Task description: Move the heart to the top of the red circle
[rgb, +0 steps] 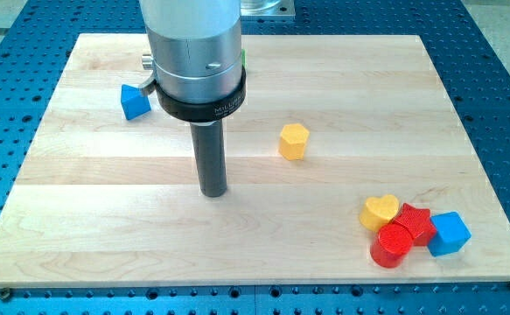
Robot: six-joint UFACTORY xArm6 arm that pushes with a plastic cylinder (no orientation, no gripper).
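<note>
A yellow heart (380, 212) lies near the view's bottom right, touching the upper left of a red circle (391, 245). A red star-like block (415, 223) sits just right of the heart and above the circle. My tip (213, 192) rests on the board left of centre, far to the left of the heart and the red circle, touching no block.
A blue cube (450, 233) lies right of the red blocks. A yellow hexagon-like block (294, 141) sits right of my tip. A blue block (135, 101) lies at the upper left, beside the arm's grey body (193, 52). A green block edge shows behind the arm (245, 58).
</note>
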